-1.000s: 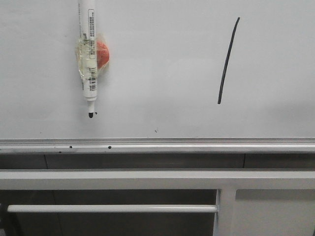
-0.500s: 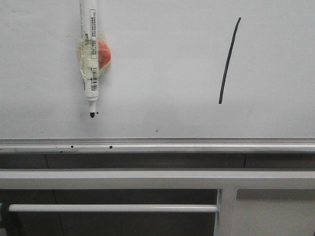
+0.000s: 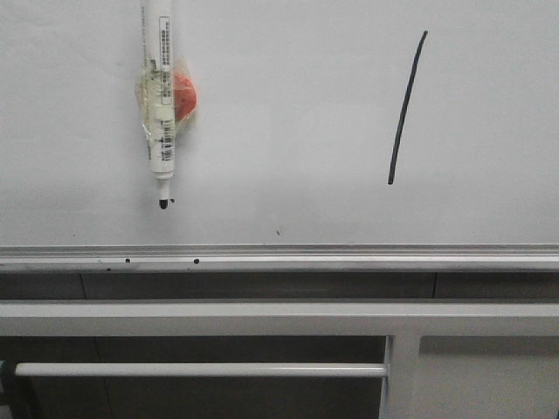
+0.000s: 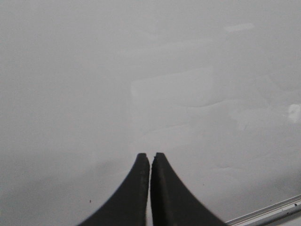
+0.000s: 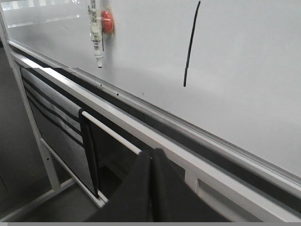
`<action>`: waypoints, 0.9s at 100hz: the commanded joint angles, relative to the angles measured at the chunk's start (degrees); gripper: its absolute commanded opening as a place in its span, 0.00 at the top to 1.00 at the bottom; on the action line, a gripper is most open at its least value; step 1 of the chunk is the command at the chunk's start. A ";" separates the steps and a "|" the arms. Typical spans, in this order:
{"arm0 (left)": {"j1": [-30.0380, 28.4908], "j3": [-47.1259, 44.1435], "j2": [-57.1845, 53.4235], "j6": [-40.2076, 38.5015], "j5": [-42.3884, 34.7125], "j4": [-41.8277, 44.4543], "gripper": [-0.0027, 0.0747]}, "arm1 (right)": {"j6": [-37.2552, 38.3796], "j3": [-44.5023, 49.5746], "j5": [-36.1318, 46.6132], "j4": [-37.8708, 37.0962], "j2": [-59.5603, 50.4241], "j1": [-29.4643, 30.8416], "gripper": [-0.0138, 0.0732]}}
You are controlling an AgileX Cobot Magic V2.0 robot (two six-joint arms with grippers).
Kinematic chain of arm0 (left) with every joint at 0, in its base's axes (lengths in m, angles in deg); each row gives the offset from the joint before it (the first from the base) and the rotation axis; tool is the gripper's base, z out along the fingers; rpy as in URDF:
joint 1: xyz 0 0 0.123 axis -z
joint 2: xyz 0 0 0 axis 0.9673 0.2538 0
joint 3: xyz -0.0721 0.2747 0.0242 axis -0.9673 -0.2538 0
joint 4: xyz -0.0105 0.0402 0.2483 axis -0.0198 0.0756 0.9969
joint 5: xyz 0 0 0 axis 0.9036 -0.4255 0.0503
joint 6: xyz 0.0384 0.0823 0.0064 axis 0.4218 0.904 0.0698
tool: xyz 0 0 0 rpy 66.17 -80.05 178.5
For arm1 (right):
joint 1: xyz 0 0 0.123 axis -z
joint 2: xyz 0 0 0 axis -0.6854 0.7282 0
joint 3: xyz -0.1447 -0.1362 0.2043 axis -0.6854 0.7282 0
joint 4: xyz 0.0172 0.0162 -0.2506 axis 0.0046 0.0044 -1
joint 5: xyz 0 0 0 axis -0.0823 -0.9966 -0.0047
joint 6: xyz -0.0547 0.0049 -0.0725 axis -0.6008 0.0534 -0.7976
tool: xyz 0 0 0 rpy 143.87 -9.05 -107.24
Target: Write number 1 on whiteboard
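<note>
The whiteboard (image 3: pixel 279 113) fills the upper front view, with a silver ledge (image 3: pixel 279 256) along its bottom. The number 1 (image 3: pixel 406 109) is a thin black slanted stroke at the board's upper right, also seen in the right wrist view (image 5: pixel 190 44). A white marker pen (image 3: pixel 160 105) hangs tip down at the upper left, taped by a red magnet (image 3: pixel 183 96). Neither gripper appears in the front view. My left gripper (image 4: pixel 150 156) is shut and empty, facing bare whiteboard (image 4: pixel 141 70). My right gripper (image 5: pixel 151 151) is shut and empty, low in front of the frame bars, away from the board.
Grey-white metal frame bars (image 3: pixel 279 316) run below the ledge, with a thin horizontal rod (image 3: pixel 201 370) lower down. A dark panel (image 5: pixel 51 122) hangs in the stand under the board. Tiny black dots (image 3: pixel 127 260) mark the ledge.
</note>
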 commanded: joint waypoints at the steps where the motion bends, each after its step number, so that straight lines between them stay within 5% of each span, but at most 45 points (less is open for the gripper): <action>1: -0.36 1.24 -1.20 0.40 2.29 4.61 0.99 | 0.02 0.73 3.43 -0.42 0.88 0.31 0.91; 17: -13.23 1.24 -1.20 0.27 12.31 2.81 0.99 | 0.02 0.73 3.43 -0.42 0.88 0.31 0.91; 37: -40.03 1.24 -1.20 0.27 31.33 -6.54 0.99 | 0.02 0.73 3.43 -0.42 0.88 0.31 0.91; 55: -59.71 0.23 -1.20 -6.24 45.65 -6.50 0.99 | 0.02 0.73 3.43 -0.42 0.88 0.31 0.91; 90: -80.45 -5.49 -1.20 -10.13 72.38 -6.71 0.99 | 0.02 0.73 3.43 -0.42 0.88 0.31 0.91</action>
